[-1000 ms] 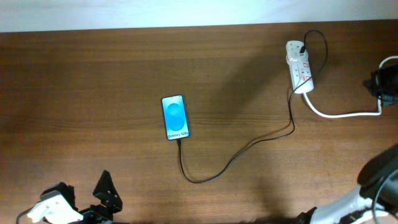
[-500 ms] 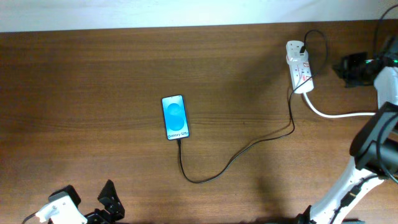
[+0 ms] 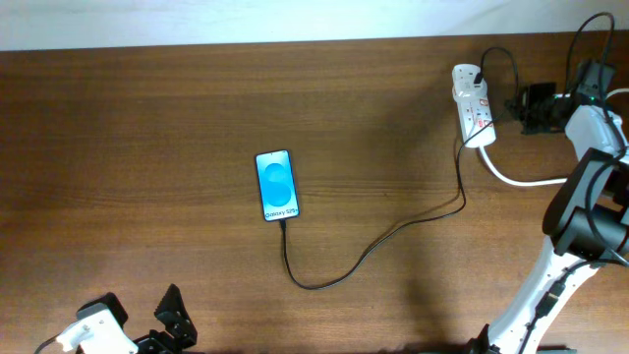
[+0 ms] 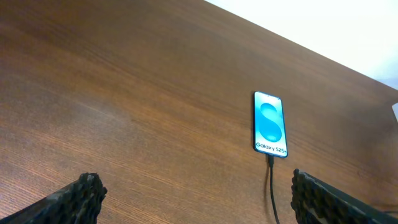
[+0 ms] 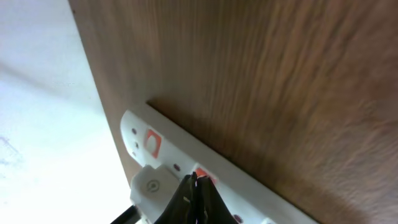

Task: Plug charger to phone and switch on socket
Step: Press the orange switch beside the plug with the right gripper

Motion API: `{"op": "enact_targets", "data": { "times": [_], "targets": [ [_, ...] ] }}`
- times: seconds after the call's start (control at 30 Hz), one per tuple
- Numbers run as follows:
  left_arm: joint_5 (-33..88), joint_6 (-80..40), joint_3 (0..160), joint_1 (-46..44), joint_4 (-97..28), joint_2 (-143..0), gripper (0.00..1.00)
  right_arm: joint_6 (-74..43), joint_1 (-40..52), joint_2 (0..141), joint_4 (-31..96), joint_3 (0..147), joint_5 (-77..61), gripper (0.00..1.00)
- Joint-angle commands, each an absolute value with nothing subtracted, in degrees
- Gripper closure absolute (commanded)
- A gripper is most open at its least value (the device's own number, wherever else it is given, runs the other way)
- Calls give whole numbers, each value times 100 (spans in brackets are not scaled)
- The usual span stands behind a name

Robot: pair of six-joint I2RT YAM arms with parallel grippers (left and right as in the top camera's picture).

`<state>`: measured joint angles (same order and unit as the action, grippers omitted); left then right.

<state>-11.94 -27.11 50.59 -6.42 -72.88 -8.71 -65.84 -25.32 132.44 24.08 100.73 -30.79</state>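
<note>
Overhead: right hand [image 3: 515, 106] pressed together, just beside socket [image 3: 475, 116] near far edge of table [image 3: 147, 98].

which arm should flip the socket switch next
Right. The right gripper is shut, right beside the socket, with its tips pointing at the red switches. The left gripper hangs open at the table's opposite corner, farther away than the phone.

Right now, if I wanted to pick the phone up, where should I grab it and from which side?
Pinch the phone across its two long edges near the middle, coming straight down from above. It lies flat, screen up, so only the thin sides offer purchase. Avoid the bottom end, where the charger meets it.
</note>
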Motion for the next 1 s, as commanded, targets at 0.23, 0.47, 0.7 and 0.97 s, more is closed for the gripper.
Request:
{"op": "enact_targets", "data": {
  "times": [0.23,0.47,0.7,0.97],
  "targets": [
    [-1157,-2779,5037,-650,-7275,-819,1,-6698,-2139,13347,2353,10191,-3129,96],
    [-1157,-2779,5037,-650,-7275,-819,1,-6698,-2073,13349,2375,10191,-3129,96],
    [-1157,-2779,5037,-650,-7277,-819,1,-6696,-1975,13498,2377,10191,-3107,96],
    [-1155,-2779,5037,-650,-7275,-819,1,-6696,-1946,13640,2346,10191,-3087,96]
  ]
}}
